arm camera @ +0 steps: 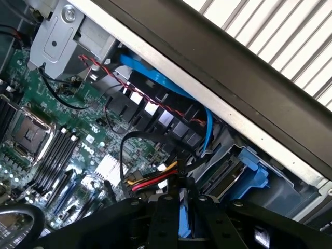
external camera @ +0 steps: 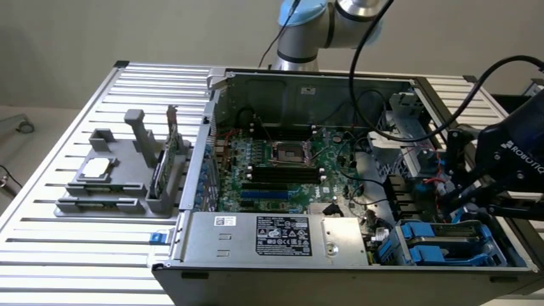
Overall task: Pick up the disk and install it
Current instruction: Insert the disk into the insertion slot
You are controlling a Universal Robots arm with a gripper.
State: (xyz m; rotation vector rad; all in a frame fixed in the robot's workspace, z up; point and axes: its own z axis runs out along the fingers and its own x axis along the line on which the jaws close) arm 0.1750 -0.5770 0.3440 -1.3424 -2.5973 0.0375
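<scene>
Hanging edge-on in the pincer: the disk (arm camera: 185,220), seen as a narrow blue strip of carrier between two black fingers (arm camera: 166,218). State of the gripper (arm camera: 185,199): pressed in on the disk, pinching its flat faces. Position: inside the computer case (external camera: 255,287), at its corner on the exterior view's right, where the gripper (external camera: 467,204) hangs just above the blue drive cage (external camera: 446,245). Long axis: judged to run away from the wrist, down toward the drive cage (arm camera: 254,174), which lies just beside the disk, apart from it. Motherboard (external camera: 289,166): toward the opposite wall.
</scene>
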